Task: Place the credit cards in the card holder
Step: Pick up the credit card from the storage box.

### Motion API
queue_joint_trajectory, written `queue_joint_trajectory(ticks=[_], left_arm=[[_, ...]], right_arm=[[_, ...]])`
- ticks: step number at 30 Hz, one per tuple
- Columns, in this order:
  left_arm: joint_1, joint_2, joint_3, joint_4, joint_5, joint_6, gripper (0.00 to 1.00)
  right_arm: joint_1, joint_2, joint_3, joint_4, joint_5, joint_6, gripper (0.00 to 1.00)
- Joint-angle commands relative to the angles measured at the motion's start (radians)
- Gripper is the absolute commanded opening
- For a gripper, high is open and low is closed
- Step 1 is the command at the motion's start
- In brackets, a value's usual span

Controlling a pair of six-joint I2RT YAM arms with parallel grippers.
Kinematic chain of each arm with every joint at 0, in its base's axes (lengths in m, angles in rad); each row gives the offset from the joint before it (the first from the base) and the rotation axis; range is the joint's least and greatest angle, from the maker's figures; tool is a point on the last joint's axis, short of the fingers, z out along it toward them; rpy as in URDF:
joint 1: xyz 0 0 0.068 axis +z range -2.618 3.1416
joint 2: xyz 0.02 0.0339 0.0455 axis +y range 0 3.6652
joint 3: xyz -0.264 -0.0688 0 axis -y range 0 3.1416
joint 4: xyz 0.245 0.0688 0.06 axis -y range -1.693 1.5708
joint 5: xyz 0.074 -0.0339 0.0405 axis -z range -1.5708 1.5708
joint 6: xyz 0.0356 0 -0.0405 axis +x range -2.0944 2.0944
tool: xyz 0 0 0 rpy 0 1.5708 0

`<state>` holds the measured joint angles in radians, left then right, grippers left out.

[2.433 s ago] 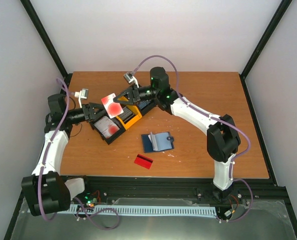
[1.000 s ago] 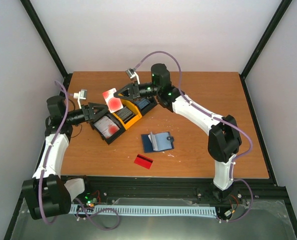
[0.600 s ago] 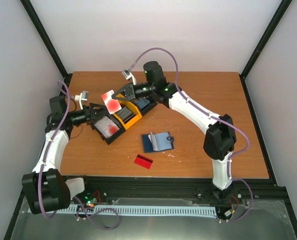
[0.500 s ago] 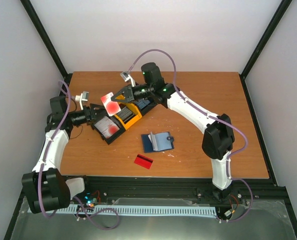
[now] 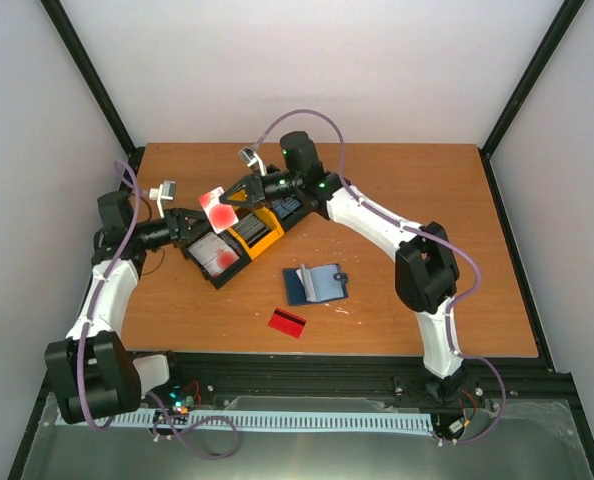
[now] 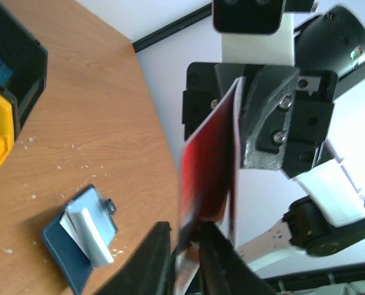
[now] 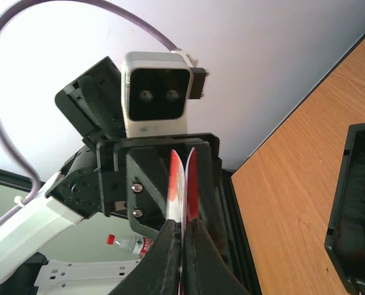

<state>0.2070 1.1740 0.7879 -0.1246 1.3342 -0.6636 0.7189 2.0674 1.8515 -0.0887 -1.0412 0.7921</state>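
Note:
Above the bins, my right gripper (image 5: 235, 197) is shut on two credit cards (image 5: 217, 205) held side by side on edge, red with white patches (image 7: 177, 184). My left gripper (image 5: 199, 222) faces it from the left. Its jaws stand on either side of the cards' (image 6: 210, 160) free edge. The left wrist view is blurred there, so a firm pinch cannot be made out. Another red credit card (image 5: 288, 322) lies flat on the table near the front. The navy card holder (image 5: 315, 284) lies open behind it and also shows in the left wrist view (image 6: 81, 236).
Under the grippers stand a black bin (image 5: 209, 270) holding a white and red card, a yellow bin (image 5: 260, 232) and a second black bin (image 5: 295, 210). Black frame posts run along the table's left and right edges.
The right arm has carried the cards left, towards the left gripper. The left gripper's jaws have narrowed round the cards' free edge.

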Motion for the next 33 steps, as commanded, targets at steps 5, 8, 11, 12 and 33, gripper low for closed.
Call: queue_joint_trajectory(ticks=[5,8,11,12,33], left_arm=[[-0.007,0.074,0.026,0.025,-0.01,0.002,0.01],[0.002,0.13,0.058,0.004,-0.008,0.015,0.01],[0.012,0.21,0.108,-0.097,-0.009,0.077,0.01],[0.015,0.237,0.123,-0.123,-0.009,0.099,0.01],[0.045,0.421,0.215,-0.233,-0.11,0.16,0.01]], right_arm=[[0.012,0.08,-0.148,0.409,-0.049,0.339,0.03],[0.008,0.127,-0.18,0.562,-0.052,0.449,0.03],[0.003,0.186,-0.202,0.747,-0.052,0.597,0.05],[0.001,0.206,-0.201,0.8,-0.051,0.64,0.07],[-0.021,0.324,-0.156,0.774,-0.053,0.688,0.12]])
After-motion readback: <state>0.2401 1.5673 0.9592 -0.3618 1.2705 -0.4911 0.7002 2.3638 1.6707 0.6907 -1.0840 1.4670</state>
